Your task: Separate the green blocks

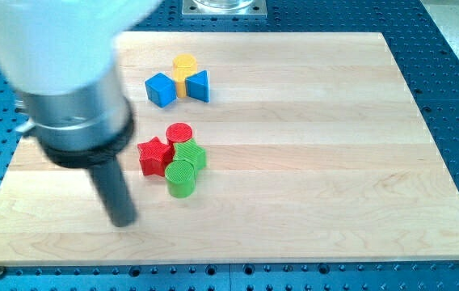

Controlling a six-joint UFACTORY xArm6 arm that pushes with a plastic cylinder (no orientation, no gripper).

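Note:
Two green blocks touch each other near the board's middle: a green cylinder (pixel 181 178) in front and a green star-like block (pixel 191 154) just behind it. A red star block (pixel 153 156) and a red cylinder (pixel 179 133) press against them on the left and top. My tip (pixel 124 221) rests on the board to the lower left of this cluster, about a block's width from the green cylinder, touching no block.
A blue cube (pixel 160 89), a yellow cylinder (pixel 184 69) and a blue triangular block (pixel 200 86) sit together nearer the view's top. The wooden board (pixel 334 162) lies on a blue perforated table. The arm's large blurred body covers the upper left.

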